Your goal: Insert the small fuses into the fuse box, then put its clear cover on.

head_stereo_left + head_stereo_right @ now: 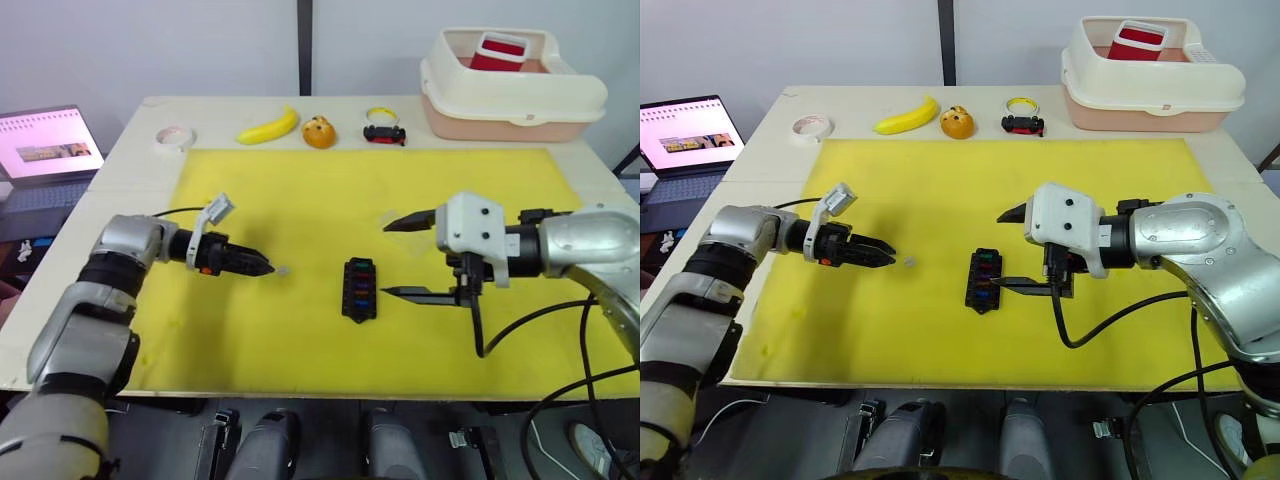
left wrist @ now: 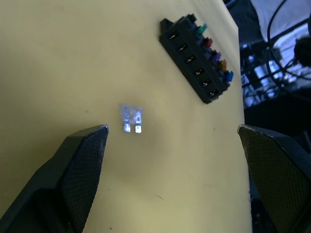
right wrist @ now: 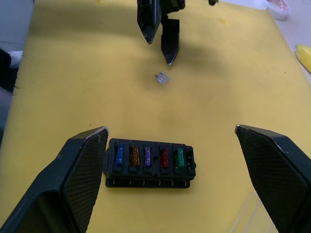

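Note:
The black fuse box (image 1: pixel 359 289) lies in the middle of the yellow mat (image 1: pixel 300 180). Blue, orange, purple, red and green small fuses (image 3: pixel 148 157) sit in its slots, and one slot at the end stands empty. One pale grey fuse (image 2: pixel 131 119) lies loose on the mat to the box's left. My left gripper (image 1: pixel 268 267) is open, low over the mat, its tips just short of that loose fuse. Right of the box, my right gripper (image 1: pixel 388 258) is open and holds nothing. Faint edges of the clear cover (image 3: pixel 245 213) show on the mat close to the right gripper.
Along the table's far edge lie a tape roll (image 1: pixel 173 137), a banana (image 1: pixel 268 128), an orange toy (image 1: pixel 319 132) and a small black-and-red toy car (image 1: pixel 384 133). A cream bin (image 1: pixel 510 85) stands at the back right. A laptop (image 1: pixel 45 145) sits off the table's left side.

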Controlling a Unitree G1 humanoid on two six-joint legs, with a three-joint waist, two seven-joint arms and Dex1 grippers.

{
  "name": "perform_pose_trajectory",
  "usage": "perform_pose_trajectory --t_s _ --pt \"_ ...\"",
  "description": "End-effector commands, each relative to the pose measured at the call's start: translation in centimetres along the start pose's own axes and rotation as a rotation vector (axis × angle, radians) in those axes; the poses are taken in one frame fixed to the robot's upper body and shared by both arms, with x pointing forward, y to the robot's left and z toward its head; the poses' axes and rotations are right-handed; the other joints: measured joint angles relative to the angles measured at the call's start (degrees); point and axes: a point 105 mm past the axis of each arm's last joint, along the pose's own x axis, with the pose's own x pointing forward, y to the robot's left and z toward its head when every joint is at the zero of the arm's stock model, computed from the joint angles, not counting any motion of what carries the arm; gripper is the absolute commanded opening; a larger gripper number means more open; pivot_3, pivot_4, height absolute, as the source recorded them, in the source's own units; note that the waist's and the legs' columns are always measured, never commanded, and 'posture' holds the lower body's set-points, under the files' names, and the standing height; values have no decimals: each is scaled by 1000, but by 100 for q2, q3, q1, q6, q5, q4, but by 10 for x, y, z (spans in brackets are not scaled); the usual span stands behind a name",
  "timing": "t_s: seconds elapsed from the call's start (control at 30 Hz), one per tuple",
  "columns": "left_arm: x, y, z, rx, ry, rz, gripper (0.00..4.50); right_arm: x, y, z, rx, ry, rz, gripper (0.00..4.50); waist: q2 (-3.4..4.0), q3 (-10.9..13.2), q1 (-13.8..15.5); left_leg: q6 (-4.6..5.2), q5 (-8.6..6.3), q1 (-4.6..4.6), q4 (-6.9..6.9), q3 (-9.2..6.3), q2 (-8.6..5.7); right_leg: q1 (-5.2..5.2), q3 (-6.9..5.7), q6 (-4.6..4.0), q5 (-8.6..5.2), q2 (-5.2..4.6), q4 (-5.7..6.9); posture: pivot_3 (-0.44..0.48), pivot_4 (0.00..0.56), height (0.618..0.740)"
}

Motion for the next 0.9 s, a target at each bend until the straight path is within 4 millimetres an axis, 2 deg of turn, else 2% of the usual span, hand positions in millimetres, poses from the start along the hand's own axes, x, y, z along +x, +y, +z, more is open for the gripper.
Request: perform_pose_trajectory --t_s 0.03,0.17,0.27,0.6,0.9 --pt "-1 3 3 -36 3 21 4500 -1 -1 11 -49 -16 -22 4430 0 0 9 3 -2 0 6 0 0 2 0 0 0 0 2 0 150 740" --pt "9 5 0 -89 -11 -7 4500 1 -2 9 -41 -6 -42 4430 0 0 13 8 -5 0 15 0 -1 5 0 1 -1 0 8 0 150 740" --pt "17 4 -6 -76 35 -23 4500 3 -2 6 -36 13 -49 4430 0 0 16 8 -5 0 17 0 -2 6 0 2 -1 -2 8 0 150 740" --pt "38 1 -7 -62 75 -70 4500 4 0 6 -29 15 -50 4430 1 -1 86 12 -7 0 26 0 -6 13 0 2 -1 -5 7 0 150 740" --pt "47 0 -9 -55 94 -90 4500 4 0 5 -24 24 -62 4430 0 -1 145 13 -8 0 33 1 -10 18 0 4 0 -8 5 0 150 740"
